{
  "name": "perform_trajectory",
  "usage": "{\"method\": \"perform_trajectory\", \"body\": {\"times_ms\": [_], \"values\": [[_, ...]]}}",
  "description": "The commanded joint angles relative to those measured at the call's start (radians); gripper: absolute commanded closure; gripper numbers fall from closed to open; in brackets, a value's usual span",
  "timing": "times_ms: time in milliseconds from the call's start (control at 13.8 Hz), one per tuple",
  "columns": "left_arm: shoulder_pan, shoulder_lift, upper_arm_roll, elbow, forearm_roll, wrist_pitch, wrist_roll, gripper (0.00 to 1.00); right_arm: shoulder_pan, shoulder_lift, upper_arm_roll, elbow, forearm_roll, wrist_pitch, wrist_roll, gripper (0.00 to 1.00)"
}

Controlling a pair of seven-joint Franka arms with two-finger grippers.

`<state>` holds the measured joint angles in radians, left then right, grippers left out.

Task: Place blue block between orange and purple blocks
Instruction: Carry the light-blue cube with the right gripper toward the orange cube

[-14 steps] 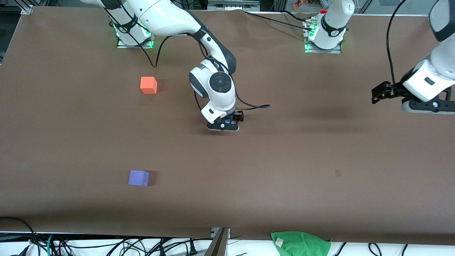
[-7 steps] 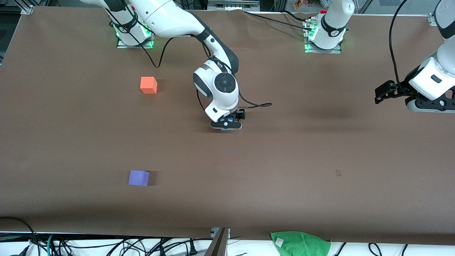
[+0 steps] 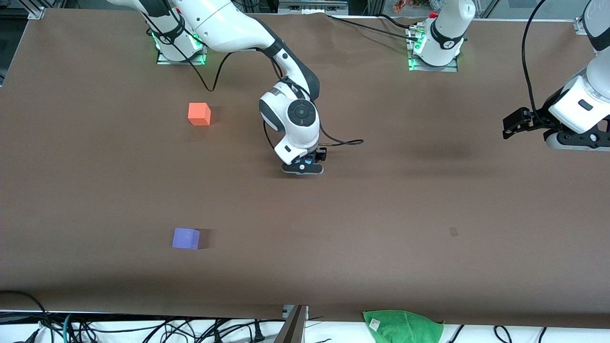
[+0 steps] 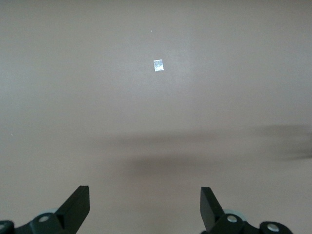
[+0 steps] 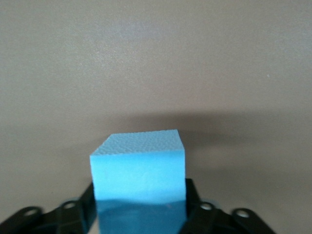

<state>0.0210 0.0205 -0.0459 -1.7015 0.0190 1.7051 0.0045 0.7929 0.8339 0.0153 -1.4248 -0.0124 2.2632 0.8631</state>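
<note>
Foam blue block point(image 5: 139, 168) looks light, squishy; right gripper point(image 3: 303, 167) is closing on its sides; left gripper point(image 4: 145, 207) waits, spread wide.

Brown table covering point(image 3: 429, 205), matte and slightly creased, spanning nearly the whole front view. Small pale square mark point(image 3: 453, 231) on it toward the left arm's end, seen as a light patch point(image 4: 158, 65) in the left wrist view. Crumpled green cloth point(image 3: 402, 326) at the table edge nearest the front camera. Tangle of black cables point(image 3: 143, 328) on a white surface along that same edge.
</note>
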Motion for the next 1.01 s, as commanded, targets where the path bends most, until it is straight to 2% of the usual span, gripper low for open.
{"method": "perform_trajectory", "body": {"times_ms": [0, 217, 434, 506, 651, 796, 940], "values": [[-0.003, -0.002, -0.005, 0.013, -0.010, -0.019, 0.000, 0.00, 0.003, 0.002, -0.009, 0.024, -0.012, -0.004, 0.008, 0.56], [-0.003, -0.001, -0.003, 0.013, -0.008, -0.019, 0.000, 0.00, -0.024, -0.056, -0.024, 0.026, -0.017, -0.056, -0.016, 0.56], [-0.007, 0.001, -0.005, 0.011, -0.008, -0.019, 0.000, 0.00, -0.096, -0.156, -0.032, 0.020, -0.012, -0.261, -0.171, 0.56], [-0.007, 0.002, -0.005, 0.011, -0.008, -0.019, 0.000, 0.00, -0.118, -0.194, -0.052, 0.011, -0.014, -0.346, -0.206, 0.56], [-0.007, 0.003, -0.003, 0.011, -0.008, -0.019, 0.000, 0.00, -0.124, -0.255, -0.139, -0.017, -0.014, -0.421, -0.312, 0.56], [-0.009, 0.003, -0.003, 0.009, -0.008, -0.019, 0.000, 0.00, -0.133, -0.311, -0.231, -0.083, 0.005, -0.416, -0.442, 0.56], [-0.010, 0.003, -0.005, 0.009, -0.008, -0.019, 0.000, 0.00, -0.161, -0.347, -0.290, -0.143, 0.064, -0.401, -0.548, 0.56]]}}
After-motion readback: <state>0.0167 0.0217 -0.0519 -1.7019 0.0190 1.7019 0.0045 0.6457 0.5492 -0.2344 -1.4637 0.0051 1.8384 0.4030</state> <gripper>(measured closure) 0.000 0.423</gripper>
